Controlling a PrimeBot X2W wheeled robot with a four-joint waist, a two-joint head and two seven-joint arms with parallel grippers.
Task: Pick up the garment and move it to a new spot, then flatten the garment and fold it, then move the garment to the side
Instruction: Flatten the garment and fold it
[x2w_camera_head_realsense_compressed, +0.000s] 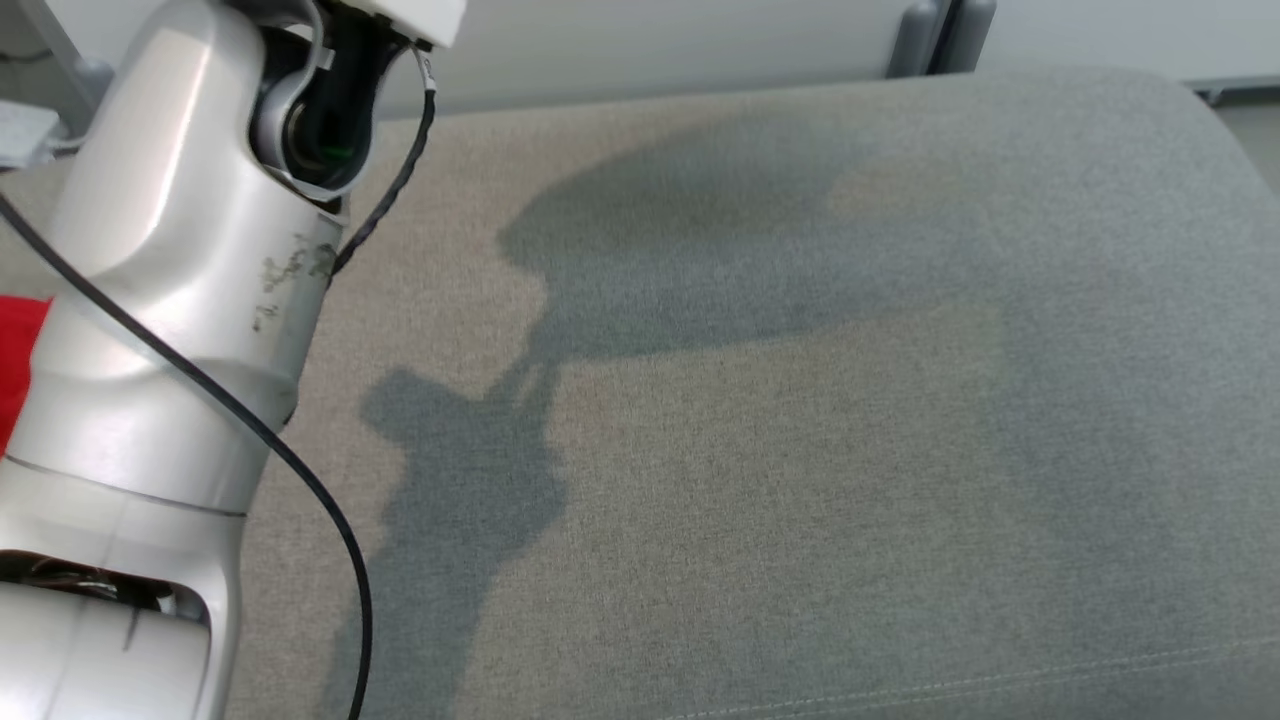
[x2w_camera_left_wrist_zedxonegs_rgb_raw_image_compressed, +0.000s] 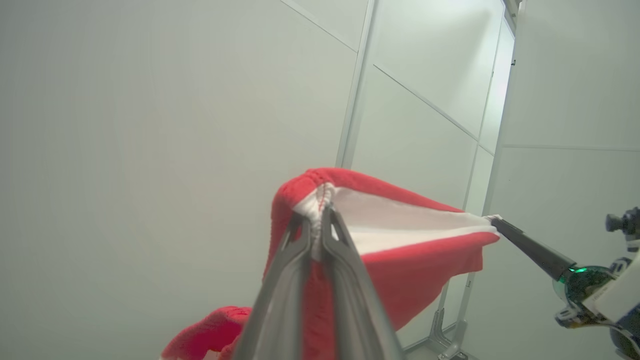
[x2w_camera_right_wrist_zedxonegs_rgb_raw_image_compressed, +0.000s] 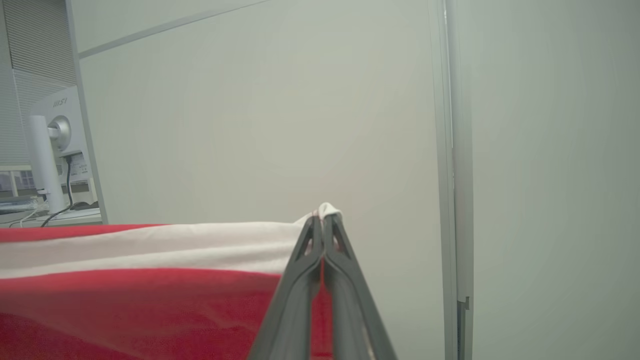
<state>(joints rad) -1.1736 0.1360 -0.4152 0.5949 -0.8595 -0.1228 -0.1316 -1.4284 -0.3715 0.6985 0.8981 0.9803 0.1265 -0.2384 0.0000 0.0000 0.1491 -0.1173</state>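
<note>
A: Jaws?
B: The left gripper is pinched shut on the garment at its seamed hem; the right gripper is clamped on the far corner; the cloth hangs stretched between them, aloft.
A: Next?
B: I'd lower both evenly onto the grey cushion; no slack.

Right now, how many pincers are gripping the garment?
2. The left pincer pinches a seamed red-and-white corner of the garment. The right pincer holds the far end of the white edge, with fabric spanning between them.
</note>
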